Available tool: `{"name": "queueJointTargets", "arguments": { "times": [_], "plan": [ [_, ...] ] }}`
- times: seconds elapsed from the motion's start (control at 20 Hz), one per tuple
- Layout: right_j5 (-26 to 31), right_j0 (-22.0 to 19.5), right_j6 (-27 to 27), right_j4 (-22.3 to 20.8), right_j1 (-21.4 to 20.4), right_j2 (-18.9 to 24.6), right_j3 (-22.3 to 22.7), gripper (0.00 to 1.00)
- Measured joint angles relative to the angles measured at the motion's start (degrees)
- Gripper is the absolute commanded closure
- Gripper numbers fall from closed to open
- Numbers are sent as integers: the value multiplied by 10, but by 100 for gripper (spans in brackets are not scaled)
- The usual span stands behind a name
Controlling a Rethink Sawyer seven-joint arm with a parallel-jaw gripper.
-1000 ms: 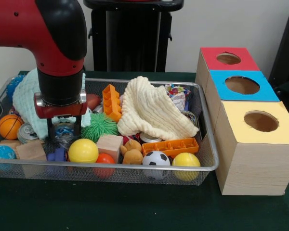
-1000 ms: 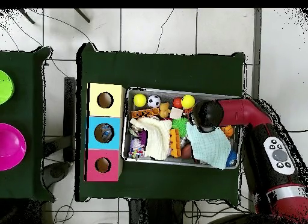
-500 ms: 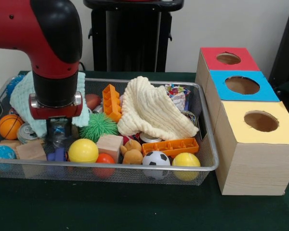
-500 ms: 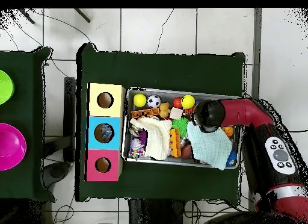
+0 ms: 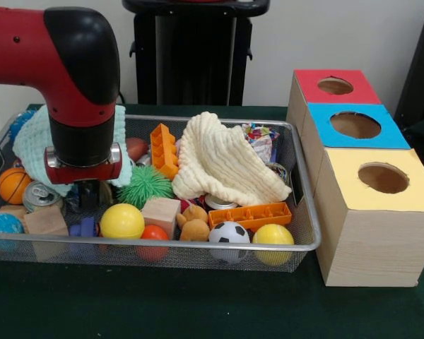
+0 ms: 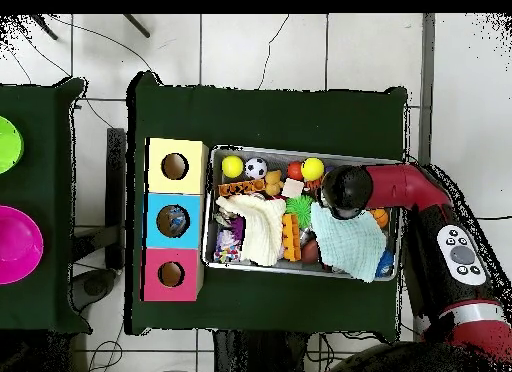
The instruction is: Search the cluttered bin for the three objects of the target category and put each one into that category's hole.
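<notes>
The silver wire-mesh bin (image 5: 305, 185) is full of toys and cloths; it also shows in the overhead view (image 6: 300, 152). The hole (image 5: 335, 85) in the red-topped wooden box is at the far right and is dark; from above the hole (image 6: 171, 274) shows nothing in it. My gripper (image 5: 85, 194) hangs under the red and black arm (image 5: 81, 92), low in the bin's left part. It is between a silver can (image 5: 39, 195), a yellow ball (image 5: 121, 221) and a mint cloth (image 5: 30, 145). Its tips are dark and partly hidden. From above, the arm (image 6: 346, 190) covers it.
A cream cloth (image 5: 226, 161) drapes over the bin's middle. Around it lie an orange brick (image 5: 164, 148), a green spiky ball (image 5: 146, 185), a wooden block (image 5: 160, 212), a soccer ball (image 5: 229, 234) and a small teddy bear. Blue-topped (image 5: 355, 125) and yellow-topped (image 5: 381, 178) boxes stand nearer than the red one.
The arm has shifted left in the front view and sunk a little lower into the bin. The shiny crumpled thing seen at the gripper earlier no longer shows.
</notes>
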Motion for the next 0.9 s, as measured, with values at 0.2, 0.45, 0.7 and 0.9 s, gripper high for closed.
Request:
{"name": "queueJointTargets", "arguments": {
  "times": [0.2,0.45,0.7,0.9],
  "plan": [
    [0,0,0,0,3,0,0,100],
    [0,0,0,-1,5,0,0,0],
    [0,0,0,-1,6,-1,0,0],
    [0,0,0,-1,6,-1,0,0]
  ]
}}
